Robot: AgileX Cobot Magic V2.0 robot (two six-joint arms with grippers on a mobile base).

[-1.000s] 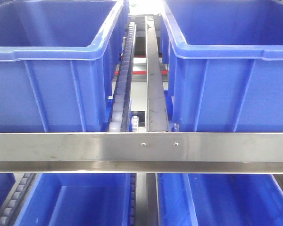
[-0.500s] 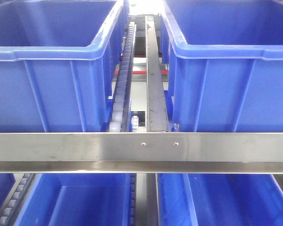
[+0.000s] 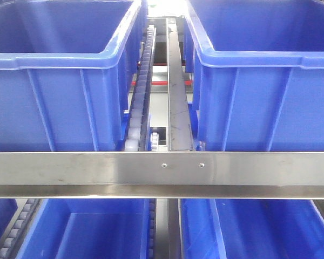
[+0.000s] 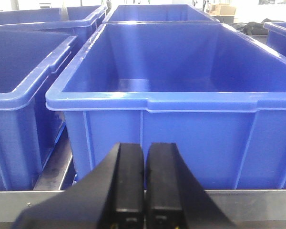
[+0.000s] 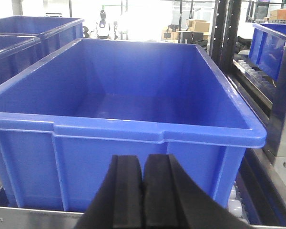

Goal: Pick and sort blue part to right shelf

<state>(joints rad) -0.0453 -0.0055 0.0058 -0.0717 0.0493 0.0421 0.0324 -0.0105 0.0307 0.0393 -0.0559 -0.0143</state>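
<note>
nothing has shifted since the earlier front pictures: bins and rails sit exactly as they did. the blue part shows in none of the three views, so where it lies cannot be told.

the left tool [image 4: 144,183] hangs just in front of a large blue bin [image 4: 181,102], its two black fingers [image 4: 126,181] pressed together with only a thin seam between them and nothing held. that bin's visible interior is bare blue plastic, with a neighbouring bin [image 4: 24,95] just beside it. the right tool [image 5: 143,191] is closed the same way, fingers [image 5: 159,191] touching, empty, facing another blue bin [image 5: 133,129] on a steel rail.

from the front, two upper bins [image 3: 59,86] [image 3: 264,91] stand apart, with a roller track [image 3: 140,91] and a steel divider [image 3: 178,97] between them, behind a steel crossbar [image 3: 162,170]. lower bins [image 3: 86,229] sit beneath.
</note>
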